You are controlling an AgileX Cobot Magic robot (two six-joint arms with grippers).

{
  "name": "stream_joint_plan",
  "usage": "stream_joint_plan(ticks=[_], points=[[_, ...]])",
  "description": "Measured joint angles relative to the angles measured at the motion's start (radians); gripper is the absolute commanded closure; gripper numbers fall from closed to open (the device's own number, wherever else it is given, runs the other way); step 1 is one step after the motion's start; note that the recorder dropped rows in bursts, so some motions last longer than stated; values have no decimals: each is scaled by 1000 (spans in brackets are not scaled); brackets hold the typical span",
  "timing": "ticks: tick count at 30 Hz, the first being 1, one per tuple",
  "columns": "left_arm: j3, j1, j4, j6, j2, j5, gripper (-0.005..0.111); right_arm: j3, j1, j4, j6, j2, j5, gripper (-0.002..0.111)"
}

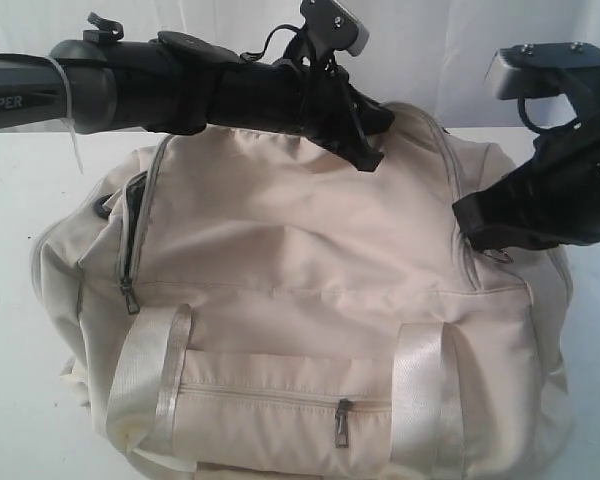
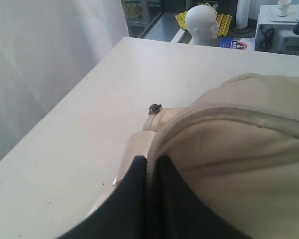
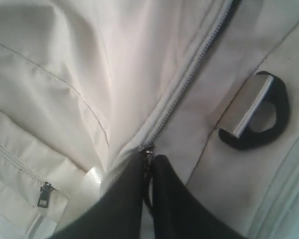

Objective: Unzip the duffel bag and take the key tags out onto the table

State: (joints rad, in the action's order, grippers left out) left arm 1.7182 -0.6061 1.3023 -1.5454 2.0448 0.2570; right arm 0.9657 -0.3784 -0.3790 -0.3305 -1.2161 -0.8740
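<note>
Right claw point(image 3: 149, 158) pinched shut on the main zipper pull point(image 3: 146, 148) at frame right, left claw point(image 2: 149, 160) narrow, nipping seam fabric point(image 2: 154, 142) upper centre; duffel bag point(image 1: 300, 260) fills mid-frame, sitting on the white counter point(image 1: 20, 200).

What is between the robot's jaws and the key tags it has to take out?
The duffel bag itself: no key tags show, and its zipper lies closed ahead of the right jaws, which are shut on the zipper pull.
</note>
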Motion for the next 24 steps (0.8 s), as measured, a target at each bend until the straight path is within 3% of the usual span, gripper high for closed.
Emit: stream_joint_plan(ticks=[10,24], points=[[0,0,-10,0,0,35,107,-22,0,-7,-36,75,-65,108],[0,0,-23,18,0,46,107,-121,0,-40,-47,118,-7,108]])
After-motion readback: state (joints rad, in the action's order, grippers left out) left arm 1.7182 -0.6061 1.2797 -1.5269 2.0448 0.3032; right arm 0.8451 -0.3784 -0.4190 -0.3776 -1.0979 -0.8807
